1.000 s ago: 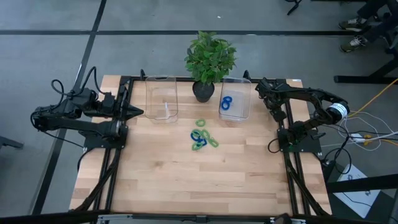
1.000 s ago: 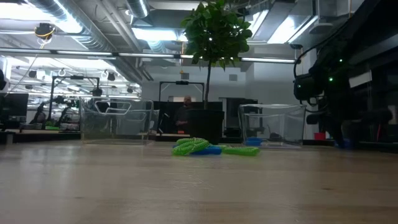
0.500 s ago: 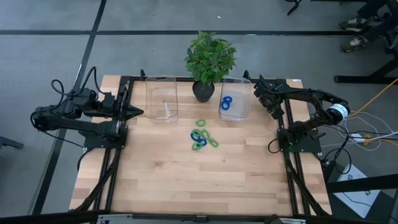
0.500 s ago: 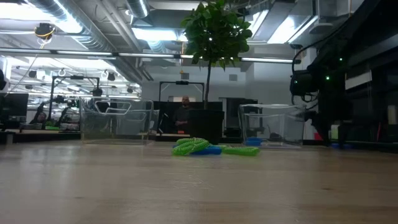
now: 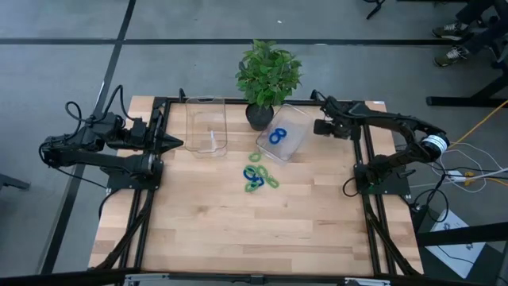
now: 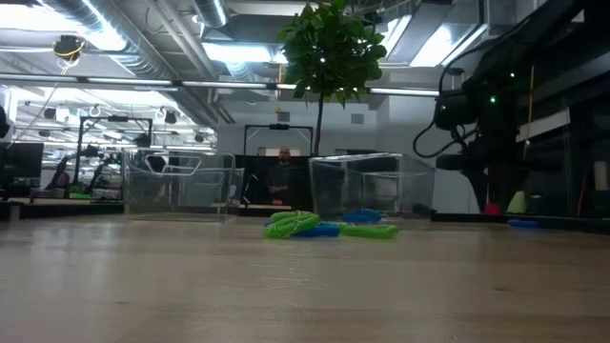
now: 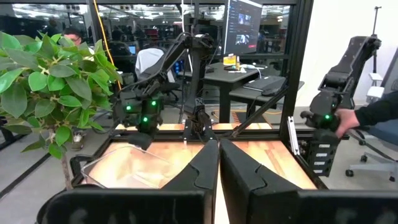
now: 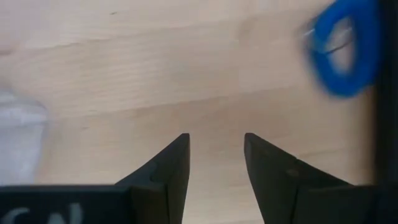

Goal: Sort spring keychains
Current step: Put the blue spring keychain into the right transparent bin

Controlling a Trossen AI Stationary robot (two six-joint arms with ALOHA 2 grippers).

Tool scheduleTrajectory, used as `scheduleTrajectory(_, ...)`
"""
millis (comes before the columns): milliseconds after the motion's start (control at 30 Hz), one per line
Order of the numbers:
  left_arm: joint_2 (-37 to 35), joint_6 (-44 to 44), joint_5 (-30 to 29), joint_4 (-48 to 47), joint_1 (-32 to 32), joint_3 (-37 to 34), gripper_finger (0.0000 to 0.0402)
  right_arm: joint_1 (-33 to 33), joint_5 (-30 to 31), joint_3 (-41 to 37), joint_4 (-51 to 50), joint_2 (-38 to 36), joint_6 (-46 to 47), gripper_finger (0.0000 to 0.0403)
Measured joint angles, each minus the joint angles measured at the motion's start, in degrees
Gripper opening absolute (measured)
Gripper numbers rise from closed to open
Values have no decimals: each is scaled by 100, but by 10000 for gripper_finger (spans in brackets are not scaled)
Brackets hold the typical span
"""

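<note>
The right gripper hangs at the table's far right, just beside the tilted clear bin, fingers parted with nothing between them; that bin holds blue spring keychains and lies near the potted plant; a loose green and blue pile sits mid-table, open wood all round; the left gripper waits, fingers together, beside the empty bin at the left edge.

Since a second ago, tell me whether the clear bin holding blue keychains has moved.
Yes. The clear plastic bin slid left and skewed, its corner now beside the dark plant pot.
</note>
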Motion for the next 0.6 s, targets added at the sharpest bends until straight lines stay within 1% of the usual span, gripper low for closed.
scheduleTrajectory(133,0,1,0,0,0,0,9,-80,593,245,-489,-2,-666,152)
scheduleTrajectory(233,0,1,2,0,1,-1,9,-126,838,300,-719,-2,-1087,152)
scheduleTrajectory(433,0,1,2,0,2,0,12,-168,1004,301,-737,24,-1607,152)
scheduleTrajectory(600,0,0,0,0,2,-1,8,-156,1149,306,-1062,179,-1963,152)
